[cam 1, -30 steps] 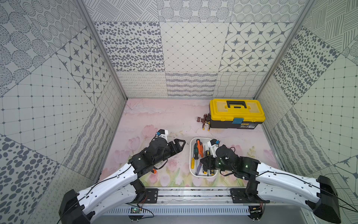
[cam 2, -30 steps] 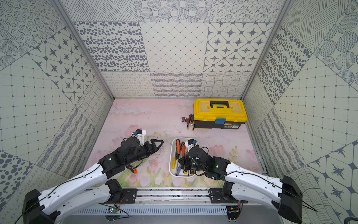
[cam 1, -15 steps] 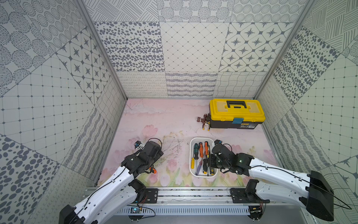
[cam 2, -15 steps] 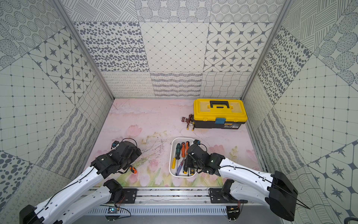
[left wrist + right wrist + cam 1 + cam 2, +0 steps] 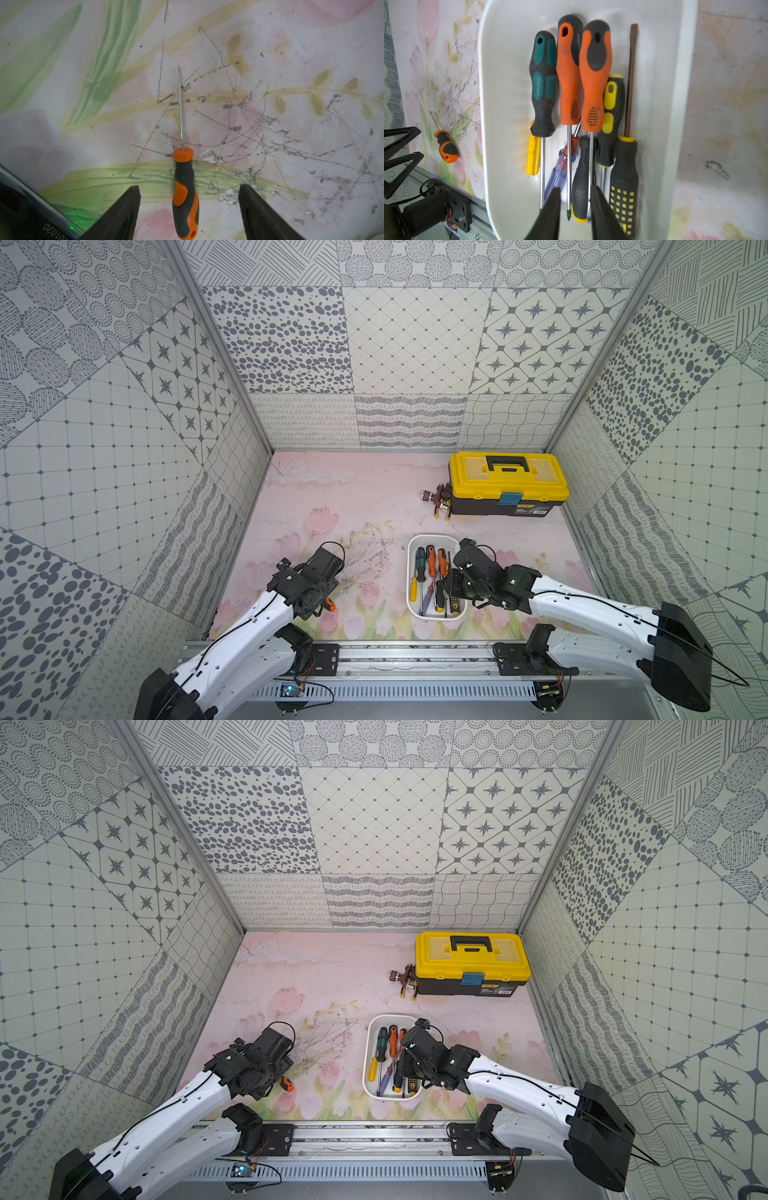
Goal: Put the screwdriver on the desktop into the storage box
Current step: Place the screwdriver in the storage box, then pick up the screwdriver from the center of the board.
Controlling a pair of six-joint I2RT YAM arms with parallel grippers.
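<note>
here, nearest to the rail, the left arm point(image 5: 249, 626) bends down over the counter point(image 5: 291, 62), and its jaws stand wide, one on each side of the orange and black handle of the screwdriver point(image 5: 185, 199), not touching it. the screwdriver lies flat on the counter among dark scratches, well apart from the storage box point(image 5: 508, 62). i judge the jaws are set so to close across the thick handle, which gives more hold than the thin shaft. a little farther, the right arm point(image 5: 582, 610) hangs over the near half of the storage box. its jaws are narrow, with a small gap, and nothing seems gripped; if they touch the tools under them, i cannot tell. in the box several other screwdrivers point(image 5: 569, 72) lie side by side along its length, probably because the box is hardly longer than one tool. so the one on the counter should go in along the same direction, or it may rest across the rim. farthest, near the back wall, a closed yellow toolbox point(image 5: 507, 477) stands, with small brown parts point(image 5: 436, 497) just beside it.
</note>
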